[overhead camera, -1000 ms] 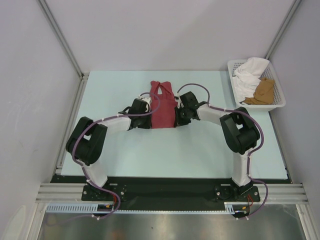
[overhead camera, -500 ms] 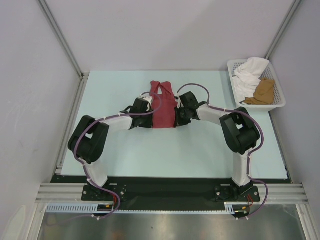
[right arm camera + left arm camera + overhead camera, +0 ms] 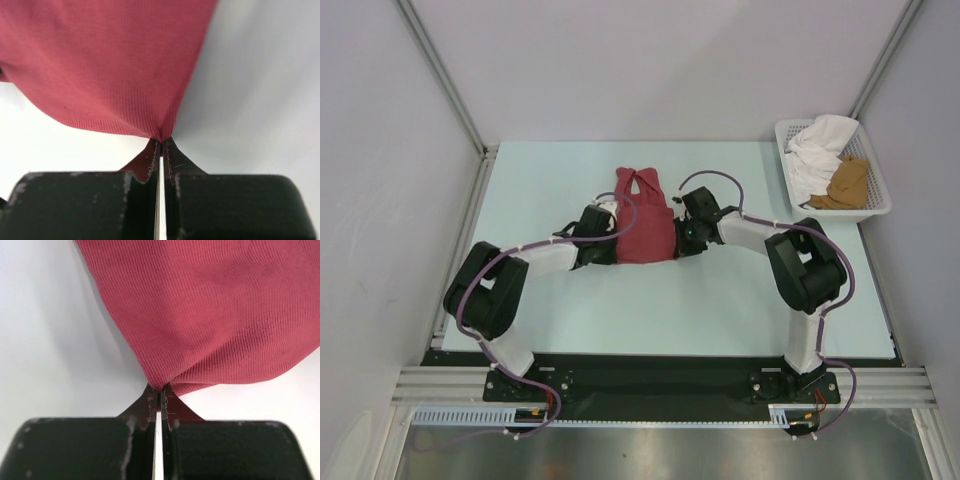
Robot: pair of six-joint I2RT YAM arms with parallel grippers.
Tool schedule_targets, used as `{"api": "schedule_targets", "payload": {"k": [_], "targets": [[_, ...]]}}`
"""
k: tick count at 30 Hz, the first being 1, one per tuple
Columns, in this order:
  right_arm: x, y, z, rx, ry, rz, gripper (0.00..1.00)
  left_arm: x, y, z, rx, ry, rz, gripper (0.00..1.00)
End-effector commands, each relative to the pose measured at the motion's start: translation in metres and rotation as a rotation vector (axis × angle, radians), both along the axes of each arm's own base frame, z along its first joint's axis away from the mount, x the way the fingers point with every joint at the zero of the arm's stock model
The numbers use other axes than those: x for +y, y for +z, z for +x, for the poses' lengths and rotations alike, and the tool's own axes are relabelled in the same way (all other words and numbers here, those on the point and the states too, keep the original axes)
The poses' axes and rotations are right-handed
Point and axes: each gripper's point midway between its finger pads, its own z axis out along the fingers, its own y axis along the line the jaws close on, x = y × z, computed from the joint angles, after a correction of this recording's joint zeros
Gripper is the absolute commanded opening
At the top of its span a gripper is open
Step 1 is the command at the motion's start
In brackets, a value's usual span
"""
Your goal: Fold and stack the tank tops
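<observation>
The dark red tank top lies in the middle of the table, straps toward the far side. My left gripper is shut on its near left corner; the left wrist view shows the jaws pinching red cloth. My right gripper is shut on its near right corner; the right wrist view shows the pinched cloth. The near edge is held taut between the two grippers. The tan-brown tank top lies crumpled in the white basket at the far right.
A white cloth fills the far part of the basket. The pale table is walled by grey panels on the left, back and right. The arm bases stand at the near edge.
Both grippers have drawn the red top's near edge slightly toward the near side and apart, so the cloth looks wider and flatter. The left arm's elbow moved left.
</observation>
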Motion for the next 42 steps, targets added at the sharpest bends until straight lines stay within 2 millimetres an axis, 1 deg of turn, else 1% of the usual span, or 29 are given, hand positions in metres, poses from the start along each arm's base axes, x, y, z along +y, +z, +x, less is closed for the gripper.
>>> {"api": "schedule_targets", "payload": {"k": [1,2,3,4,5,6,7,8,9,10,11,12,13,14,15,16,17,18,20,21,24,27,28,32,35,37,38,40,42], "targets": [[-0.031,0.001,-0.019,0.032,-0.056,-0.098,0.00,0.011,0.003,-0.021,0.015,0.026,-0.007,0.00],[-0.032,0.001,-0.023,0.035,-0.054,-0.096,0.00,0.012,-0.003,-0.030,0.035,0.026,-0.016,0.00],[-0.036,-0.005,-0.033,0.052,-0.049,-0.106,0.00,0.012,0.000,-0.032,0.025,0.027,-0.026,0.00],[-0.036,-0.001,-0.037,0.041,-0.045,-0.101,0.00,0.008,-0.001,-0.037,0.034,0.012,-0.051,0.00],[-0.034,0.000,-0.042,0.038,-0.035,-0.100,0.00,0.005,-0.006,-0.047,0.054,0.000,-0.065,0.00],[-0.039,-0.007,-0.053,0.056,-0.031,-0.112,0.00,0.002,-0.003,-0.051,0.049,-0.008,-0.079,0.00],[-0.039,-0.003,-0.057,0.047,-0.029,-0.104,0.00,-0.001,-0.003,-0.055,0.046,-0.016,-0.088,0.00],[-0.036,-0.004,-0.064,0.051,-0.018,-0.101,0.00,-0.006,-0.006,-0.067,0.058,-0.035,-0.088,0.00],[-0.037,-0.005,-0.069,0.053,-0.016,-0.098,0.00,-0.007,-0.002,-0.069,0.042,-0.036,-0.090,0.00],[-0.039,-0.010,-0.081,0.070,-0.007,-0.103,0.00,-0.009,-0.002,-0.075,0.046,-0.039,-0.087,0.00],[-0.038,-0.005,-0.084,0.058,0.000,-0.096,0.00,-0.012,-0.004,-0.085,0.056,-0.047,-0.089,0.00],[-0.036,-0.004,-0.091,0.060,0.010,-0.095,0.00,-0.014,0.004,-0.089,0.041,-0.051,-0.105,0.01],[-0.040,-0.009,-0.100,0.073,0.013,-0.108,0.00,-0.018,0.005,-0.097,0.042,-0.062,-0.113,0.02],[-0.040,-0.008,-0.104,0.073,0.014,-0.108,0.00,-0.016,0.002,-0.106,0.058,-0.051,-0.121,0.04],[-0.039,-0.002,-0.108,0.062,0.018,-0.101,0.00,-0.018,0.012,-0.109,0.033,-0.056,-0.148,0.12],[-0.040,-0.002,-0.111,0.063,0.016,-0.100,0.00,-0.018,0.015,-0.113,0.027,-0.053,-0.155,0.19],[-0.043,-0.002,-0.117,0.067,0.016,-0.103,0.00,-0.018,0.011,-0.125,0.040,-0.057,-0.157,0.27],[-0.043,0.003,-0.118,0.058,0.009,-0.092,0.00,-0.020,0.020,-0.128,0.017,-0.060,-0.182,0.42],[-0.043,0.005,-0.127,0.061,0.020,-0.083,0.00,-0.019,0.016,-0.140,0.028,-0.069,-0.190,0.55],[-0.042,0.006,-0.129,0.060,0.019,-0.081,0.00,-0.019,0.019,-0.142,0.018,-0.070,-0.202,0.64],[-0.038,0.011,-0.138,0.056,0.037,-0.075,0.00,-0.019,0.014,-0.149,0.035,-0.076,-0.200,0.70],[-0.035,0.012,-0.142,0.054,0.046,-0.077,0.00,-0.029,0.012,-0.157,0.048,-0.105,-0.206,0.70],[-0.035,0.012,-0.143,0.053,0.047,-0.076,0.00,-0.030,0.013,-0.155,0.030,-0.098,-0.196,0.70],[-0.035,0.012,-0.147,0.057,0.046,-0.071,0.00,-0.045,0.017,-0.162,0.009,-0.145,-0.185,0.70],[-0.036,0.012,-0.149,0.059,0.047,-0.070,0.00,-0.046,0.014,-0.160,0.004,-0.147,-0.160,0.70],[-0.035,0.013,-0.150,0.062,0.050,-0.069,0.00,-0.040,0.005,-0.156,0.013,-0.125,-0.106,0.68],[-0.035,0.014,-0.151,0.061,0.051,-0.066,0.00,-0.040,0.006,-0.153,0.012,-0.117,-0.093,0.66],[-0.034,0.015,-0.152,0.061,0.054,-0.064,0.00,-0.036,-0.002,-0.150,0.022,-0.099,-0.050,0.63],[-0.034,0.016,-0.154,0.061,0.055,-0.065,0.00,-0.038,-0.006,-0.149,0.033,-0.102,-0.044,0.51]]}}
